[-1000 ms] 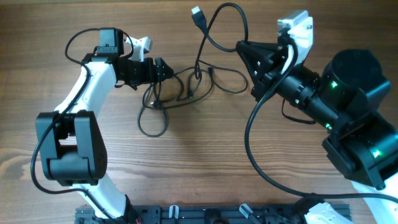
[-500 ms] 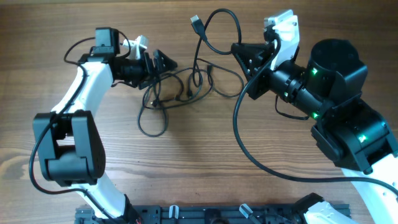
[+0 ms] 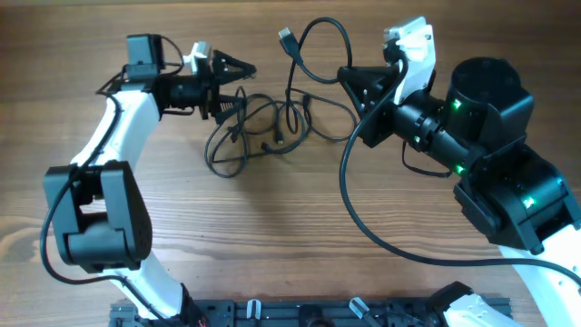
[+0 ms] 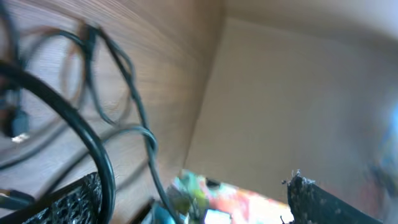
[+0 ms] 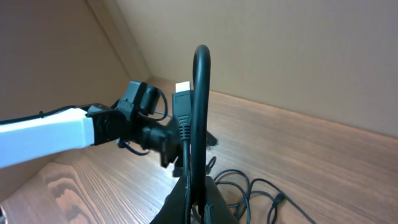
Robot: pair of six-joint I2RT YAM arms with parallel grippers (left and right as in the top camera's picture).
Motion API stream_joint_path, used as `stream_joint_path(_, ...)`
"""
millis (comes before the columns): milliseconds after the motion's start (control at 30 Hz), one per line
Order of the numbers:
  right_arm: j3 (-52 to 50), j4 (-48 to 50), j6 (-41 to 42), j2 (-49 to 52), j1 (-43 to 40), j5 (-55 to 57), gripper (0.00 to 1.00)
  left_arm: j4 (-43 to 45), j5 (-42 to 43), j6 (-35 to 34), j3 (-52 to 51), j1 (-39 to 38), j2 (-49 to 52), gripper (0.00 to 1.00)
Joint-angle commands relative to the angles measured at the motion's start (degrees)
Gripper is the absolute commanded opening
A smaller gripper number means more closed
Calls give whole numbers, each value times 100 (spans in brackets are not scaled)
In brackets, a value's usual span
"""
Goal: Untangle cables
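The cables (image 3: 263, 123) are thin black cords lying in a loose tangle on the wooden table between my arms. My left gripper (image 3: 238, 73) is open at the tangle's far left edge. In the left wrist view (image 4: 193, 199) a thick black cord (image 4: 93, 143) lies against one finger, with thinner loops (image 4: 118, 74) beyond. My right gripper (image 3: 349, 77) is shut on one cable and holds it raised. That cable arches up to a plug end (image 3: 287, 36). In the right wrist view the held cable (image 5: 201, 93) rises from the closed fingers (image 5: 199, 193), with the plug (image 5: 181, 112) beside it.
A thick black wire (image 3: 363, 218) from the right arm curves over the table's near right side. A black rail (image 3: 300, 313) runs along the front edge. The white left arm (image 5: 56, 134) reaches in on the left of the right wrist view.
My left gripper has moved toward the far edge and its jaws have spread open. The tangle's near loop has been drawn farther back. My right arm shifted left, then held still.
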Motion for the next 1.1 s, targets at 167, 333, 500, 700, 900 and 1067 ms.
stream_joint_path(167,33,15,-98,7,-9,50,4,-551,-4371,-269,42,-278,-59,92)
stream_joint_path(333,33,-37,-98,7,-9,50,4,-1547,-4566,-125,638,-271,-59,99)
stream_joint_path(500,33,-107,-96,7,-9,50,4,-2804,-4833,-107,1674,-382,-59,99)
stream_joint_path(700,33,-164,-96,7,-9,50,4,-3283,-4682,-109,2135,-713,-72,100)
stream_joint_path(900,33,-195,-96,7,-9,50,4,-3233,-4946,-627,2002,-1268,90,83)
stream_joint_path(1067,33,-219,-96,7,-9,50,4,-2933,-5237,-1143,1834,-1679,417,70)
